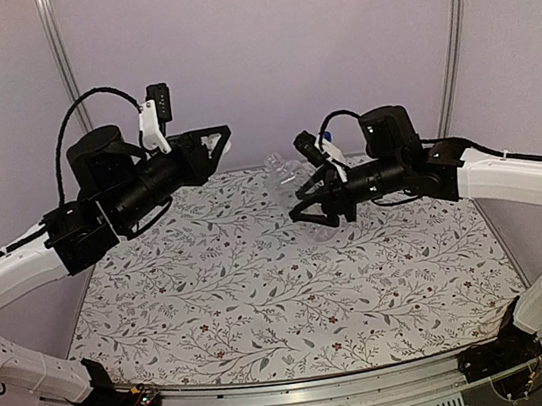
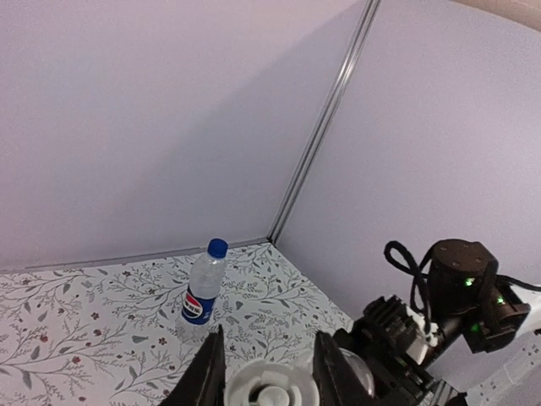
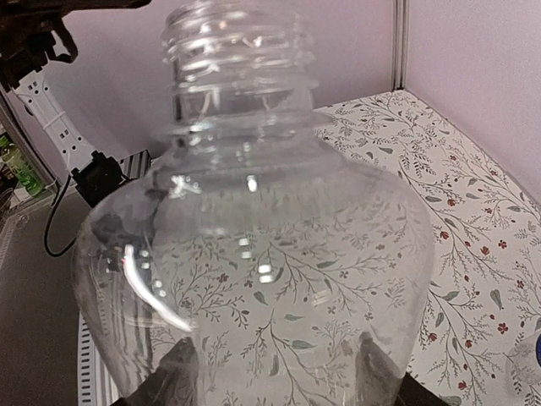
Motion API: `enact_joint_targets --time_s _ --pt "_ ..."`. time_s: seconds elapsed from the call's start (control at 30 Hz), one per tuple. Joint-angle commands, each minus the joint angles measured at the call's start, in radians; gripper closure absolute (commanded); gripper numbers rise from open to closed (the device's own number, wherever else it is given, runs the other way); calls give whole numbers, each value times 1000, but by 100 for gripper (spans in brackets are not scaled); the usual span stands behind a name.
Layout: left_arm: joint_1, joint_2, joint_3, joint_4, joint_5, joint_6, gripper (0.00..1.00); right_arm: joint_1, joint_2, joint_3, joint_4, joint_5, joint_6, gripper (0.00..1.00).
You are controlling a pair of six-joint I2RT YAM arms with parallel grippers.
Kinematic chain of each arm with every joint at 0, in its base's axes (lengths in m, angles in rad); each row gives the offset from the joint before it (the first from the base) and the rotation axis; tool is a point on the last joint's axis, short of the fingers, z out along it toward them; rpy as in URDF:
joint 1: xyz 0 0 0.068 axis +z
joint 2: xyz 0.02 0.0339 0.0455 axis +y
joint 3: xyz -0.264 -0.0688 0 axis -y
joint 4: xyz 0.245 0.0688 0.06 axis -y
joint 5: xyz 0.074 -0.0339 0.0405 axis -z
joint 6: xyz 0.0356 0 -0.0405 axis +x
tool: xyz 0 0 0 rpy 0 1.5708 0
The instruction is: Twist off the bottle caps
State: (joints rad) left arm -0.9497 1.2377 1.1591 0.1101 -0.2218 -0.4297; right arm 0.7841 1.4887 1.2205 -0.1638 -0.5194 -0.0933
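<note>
The left gripper is closed tight on a pale cap. At its 11 o'clock, a Pepsi bottle stands upright on the floral table, blue cap on. The right gripper, part open, clamps the plain bottle, its neck uncapped, raised near the table's 12 o'clock.

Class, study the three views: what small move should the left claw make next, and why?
Probably lower the left claw and release the pale cap onto the table. That cap, pinched in the claw, is already off: the clear bottle held in the right claw shows bare neck threads. The Pepsi bottle still wears its blue cap, so a free claw seems needed.
</note>
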Motion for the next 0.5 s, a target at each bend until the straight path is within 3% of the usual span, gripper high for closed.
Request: enact_joint_targets --time_s 0.0,0.27,0.47 --pt "116 -35 -90 31 12 41 99 0 -80 -30 38 -88 -42 40" --pt "237 -9 -235 108 14 84 97 0 -124 -55 51 -126 -47 40" --pt "286 102 -324 191 30 81 95 0 -144 -74 64 -115 -38 40"
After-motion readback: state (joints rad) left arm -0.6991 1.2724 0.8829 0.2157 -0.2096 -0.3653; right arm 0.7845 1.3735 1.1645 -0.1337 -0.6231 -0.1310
